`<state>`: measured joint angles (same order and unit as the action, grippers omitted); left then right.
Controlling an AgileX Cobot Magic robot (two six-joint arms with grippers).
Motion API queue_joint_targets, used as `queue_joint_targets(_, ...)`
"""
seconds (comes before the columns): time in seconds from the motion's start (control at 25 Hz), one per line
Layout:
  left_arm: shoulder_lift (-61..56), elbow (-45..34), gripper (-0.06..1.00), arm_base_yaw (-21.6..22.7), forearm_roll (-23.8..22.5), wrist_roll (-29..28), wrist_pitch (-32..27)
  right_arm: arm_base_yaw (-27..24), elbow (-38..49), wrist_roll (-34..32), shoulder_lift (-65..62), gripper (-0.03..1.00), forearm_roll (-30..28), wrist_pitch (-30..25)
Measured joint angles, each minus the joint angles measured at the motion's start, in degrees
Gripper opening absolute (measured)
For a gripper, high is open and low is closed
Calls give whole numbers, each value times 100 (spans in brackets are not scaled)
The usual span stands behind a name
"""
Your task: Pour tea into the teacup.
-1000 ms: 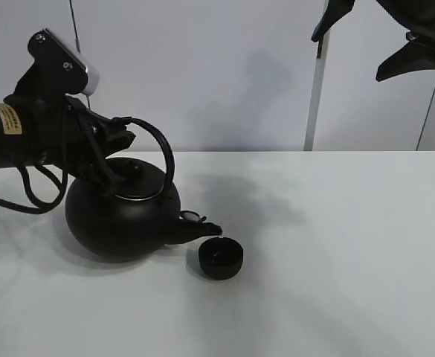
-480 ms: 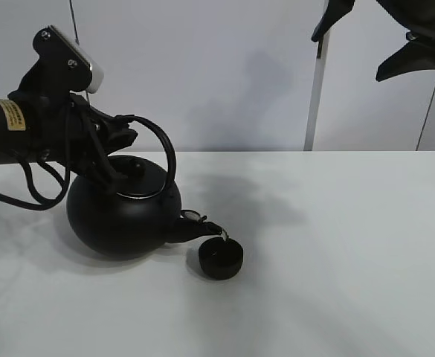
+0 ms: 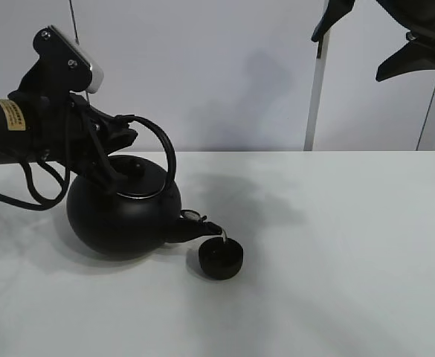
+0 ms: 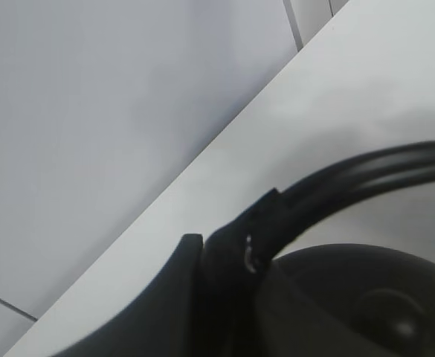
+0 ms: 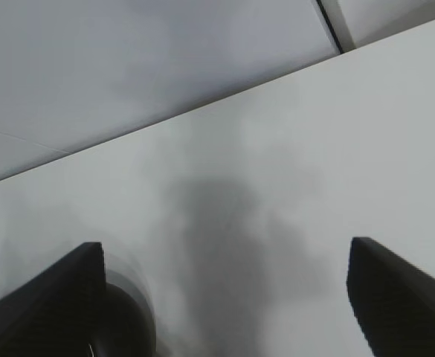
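Observation:
The big round black kettle (image 3: 124,216) hangs tilted from its arched handle (image 3: 163,149), spout (image 3: 202,227) down to the right. My left gripper (image 3: 117,140) is shut on the handle near the lid. The small black teacup (image 3: 220,259) stands on the white table right under the spout tip, and a thin stream (image 3: 224,236) falls into it. The left wrist view shows a finger (image 4: 202,297) clamped on the handle (image 4: 366,175) above the kettle body (image 4: 351,297). My right gripper (image 3: 351,52) is open, empty and raised high at the back right; it also shows in the right wrist view (image 5: 224,305).
The white table (image 3: 336,245) stretches to the right of the cup and to the front. A grey wall with a vertical pale strip (image 3: 315,97) stands behind it. The left arm's cables (image 3: 35,190) hang beside the kettle.
The left arm has barely moved and holds the kettle in almost the same place. A thin stream now shows between spout and teacup. The right arm has not moved.

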<state>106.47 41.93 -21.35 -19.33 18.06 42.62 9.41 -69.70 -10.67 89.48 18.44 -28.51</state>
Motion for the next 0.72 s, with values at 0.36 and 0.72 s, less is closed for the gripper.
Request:
queue_joint_targets(0.36, 0, 0, 10, 0, -52, 62, -5, 0, 0, 0, 0, 61, 0, 0)
queue_joint_targets(0.72, 0, 0, 10, 0, -62, 82, -17, 0, 0, 0, 0, 61, 0, 0)
